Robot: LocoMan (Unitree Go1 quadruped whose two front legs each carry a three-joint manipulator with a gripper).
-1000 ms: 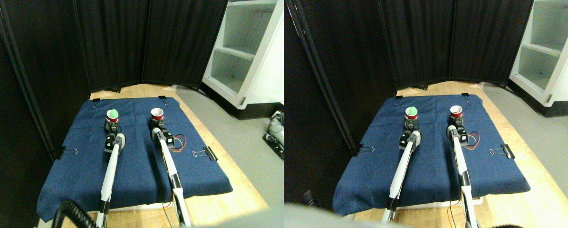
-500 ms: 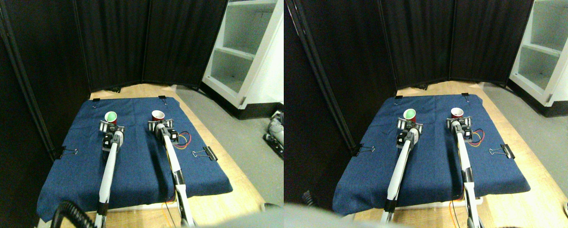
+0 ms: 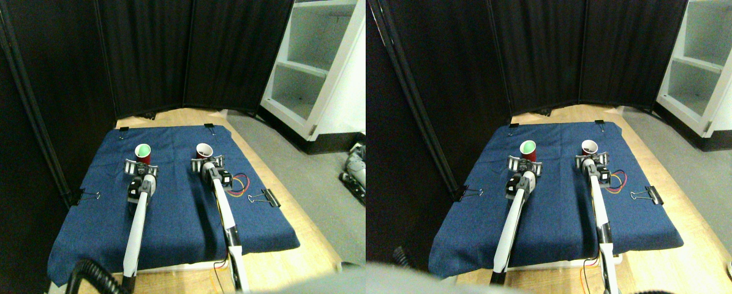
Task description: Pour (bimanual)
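At the frame's centre left, the left gripper (image 3: 138, 165) stood with jaws spread just below the green-filled red cup (image 3: 143, 152), while the right gripper (image 3: 207, 162), jaws likewise spread, flanked the empty red cup (image 3: 203, 150) on the blue cloth (image 3: 176, 214).

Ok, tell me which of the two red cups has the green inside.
The left cup, in front of the left gripper. Its inside shows green; the right cup, by the right gripper, shows white inside.

Red cups (image 3: 143, 153), navy cloth (image 3: 176, 208)
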